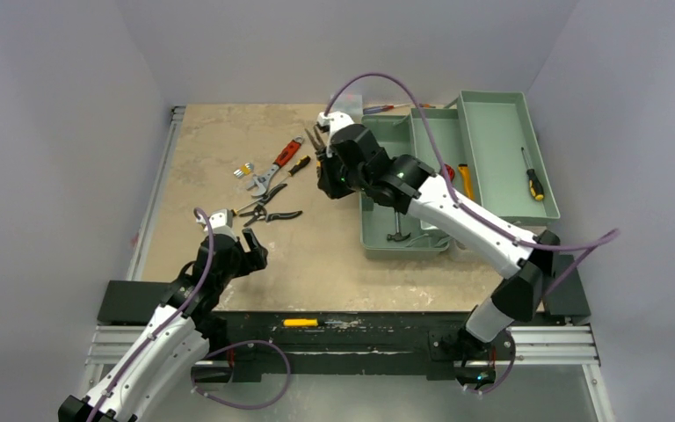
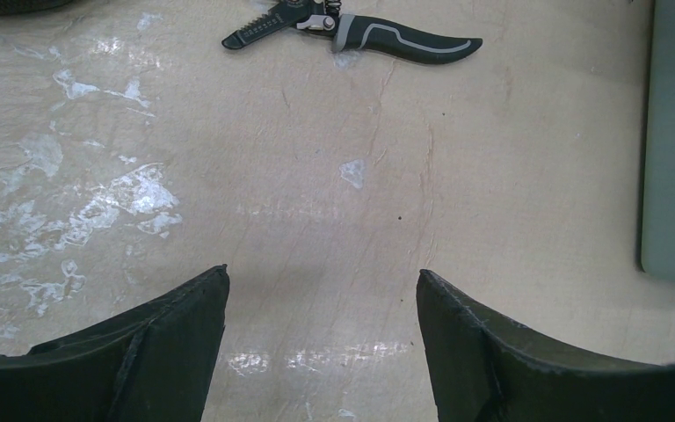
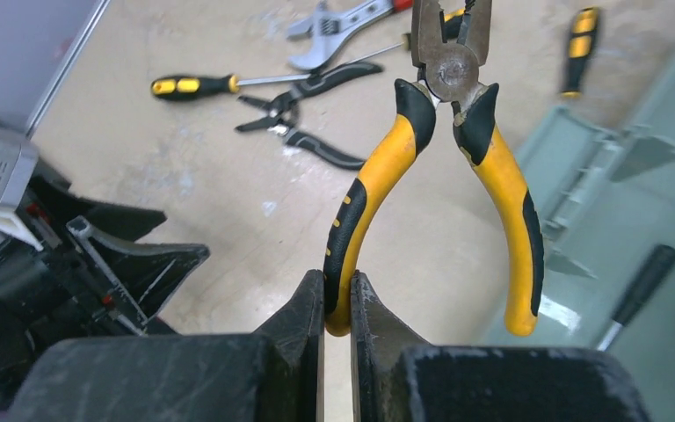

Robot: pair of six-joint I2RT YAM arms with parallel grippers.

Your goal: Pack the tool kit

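We judge the packing partly done. The large sage-green plastic toolbox (image 1: 492, 114) stands open at the right rear of the tabletop (image 1: 220, 132) and already holds some tools. A small black-handled hammer (image 1: 395, 230) lies in its deep body and a yellow-handled tool (image 1: 466, 180) in the middle tray. A screwdriver with a yellow-and-black handle (image 1: 534, 181) lies in the flat half folded out to the right.

The right end effector (image 3: 337, 294) is clamped on one handle of the yellow-and-black combination pliers (image 3: 378, 176), while the other handle hangs free. In the top view the pliers are in the air just beside the toolbox's left wall and, as far as we can tell, not over it. So this tool is picked up but not yet put in.

The left end effector (image 2: 321, 290) hovers over bare tabletop with its fingers spread wide and nothing between them, near the black-and-grey-handled cutters (image 2: 404, 40).

Several tools lie loose on the tabletop: those cutters, a red-handled adjustable wrench (image 1: 279, 165), a small yellow-and-black screwdriver (image 3: 189, 85) and a short yellow-and-black driver (image 3: 580, 40). A red-handled screwdriver (image 1: 387, 108) lies just behind the toolbox. By our reckoning about half the tools are left to pack, and the toolbox then has to be closed.
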